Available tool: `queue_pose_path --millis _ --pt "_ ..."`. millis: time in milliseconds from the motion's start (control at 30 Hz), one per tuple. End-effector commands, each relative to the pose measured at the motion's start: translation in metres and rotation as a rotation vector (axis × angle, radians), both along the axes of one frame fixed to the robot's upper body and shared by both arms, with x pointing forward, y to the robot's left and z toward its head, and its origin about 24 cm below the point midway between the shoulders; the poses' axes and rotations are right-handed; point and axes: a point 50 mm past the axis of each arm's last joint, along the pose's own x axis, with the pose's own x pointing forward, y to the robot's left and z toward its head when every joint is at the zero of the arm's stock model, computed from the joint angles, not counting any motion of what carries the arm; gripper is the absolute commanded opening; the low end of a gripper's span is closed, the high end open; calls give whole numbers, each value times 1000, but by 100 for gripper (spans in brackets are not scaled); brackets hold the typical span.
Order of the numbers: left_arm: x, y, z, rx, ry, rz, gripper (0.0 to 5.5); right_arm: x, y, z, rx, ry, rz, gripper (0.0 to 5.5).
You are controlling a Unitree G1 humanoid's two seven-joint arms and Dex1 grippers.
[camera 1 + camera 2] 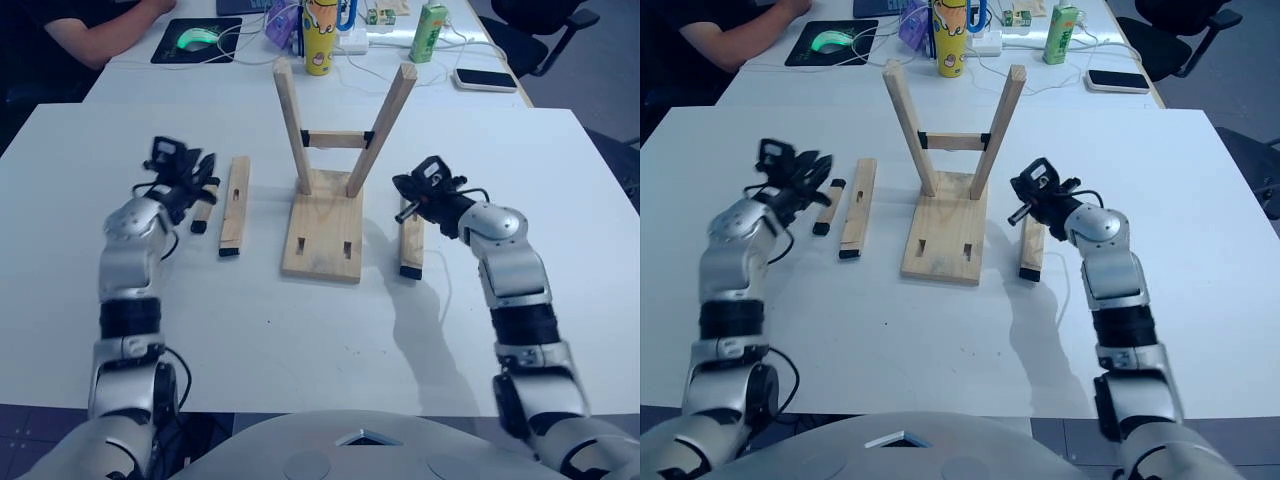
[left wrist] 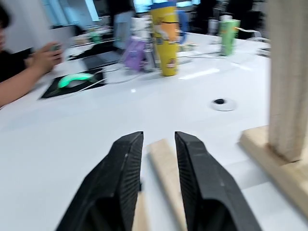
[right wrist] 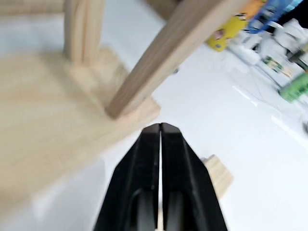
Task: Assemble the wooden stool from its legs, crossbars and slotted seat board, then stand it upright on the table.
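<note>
The pale slotted wooden seat board (image 1: pixel 322 238) lies flat on the white table (image 1: pixel 520 160), carrying two upright wooden legs (image 1: pixel 292 125) joined by a short crossbar (image 1: pixel 338 140). The left gripper (image 2: pixel 159 137) is parted and empty near a loose short wooden bar (image 1: pixel 204 208); the right gripper (image 3: pixel 160 126) is closed and empty beside a loose leg (image 1: pixel 411 245)

You've got bright, even overhead light on the white table (image 1: pixel 560 180); the right arm (image 1: pixel 512 268) throws a soft shadow toward the near edge, and glare streaks the surface beside the yellow cup (image 2: pixel 166 41)
</note>
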Motion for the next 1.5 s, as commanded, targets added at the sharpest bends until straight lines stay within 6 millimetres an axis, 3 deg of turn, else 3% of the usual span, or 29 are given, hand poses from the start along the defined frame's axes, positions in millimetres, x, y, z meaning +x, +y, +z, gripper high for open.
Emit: queue_pose_path --millis 33,133,267,800,1133,1367,1500 --pt "-6 7 -10 -80 77 77 200 -12 18 -7 249 89 -29 49" --pt "-5 2 -22 -113 152 61 238 -11 12 -10 328 111 -122 89" --pt "-7 1 -31 -136 216 50 244 -7 9 -10 315 107 -133 152" --pt "-17 12 -73 -100 407 111 244 -10 25 -13 318 142 -54 152" --pt "-23 6 -89 -143 515 89 244 -8 30 -10 319 152 -34 152" --pt "-33 3 -103 -166 641 38 145 -6 30 -3 329 127 -54 154" --pt "-37 7 -109 -161 662 40 134 -7 30 -2 295 100 -57 154"
